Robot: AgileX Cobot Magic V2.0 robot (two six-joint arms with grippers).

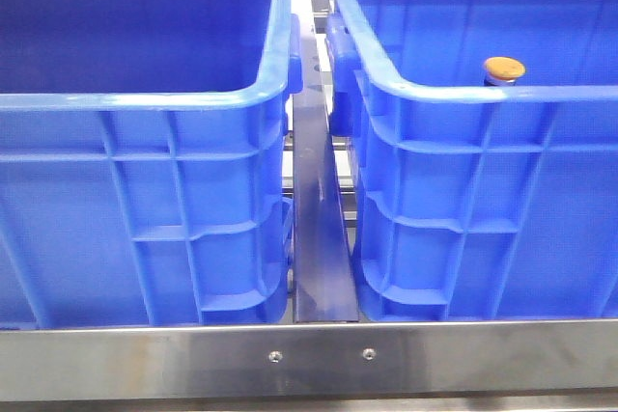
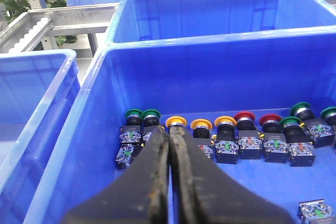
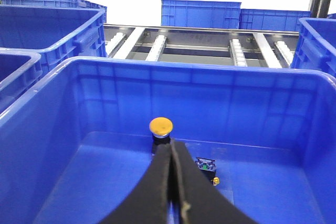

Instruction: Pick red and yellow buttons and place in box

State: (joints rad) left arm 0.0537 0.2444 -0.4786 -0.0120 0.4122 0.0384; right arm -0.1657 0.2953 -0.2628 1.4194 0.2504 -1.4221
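Our left hand [image 2: 169,139] is pinched narrow, holding nothing, inside a blue crate [image 2: 89,145]; a row of green, yellow and red buttons [image 2: 247,120] lies just beyond its tips at 12 o'clock. Our right hand [image 3: 170,153] is likewise narrow and empty, with a yellow button [image 3: 160,126] standing upright at 12 o'clock, close to its tips, inside another blue crate [image 3: 47,129].

From the front, neither of my arms shows, and the right crate's rim [image 1: 483,94] hides the body of the orange-yellow button [image 1: 504,68]. My left fingers [image 2: 157,177] cover part of the button row [image 2: 231,137]. My right fingers [image 3: 163,182] block the yellow button's base [image 3: 160,138].
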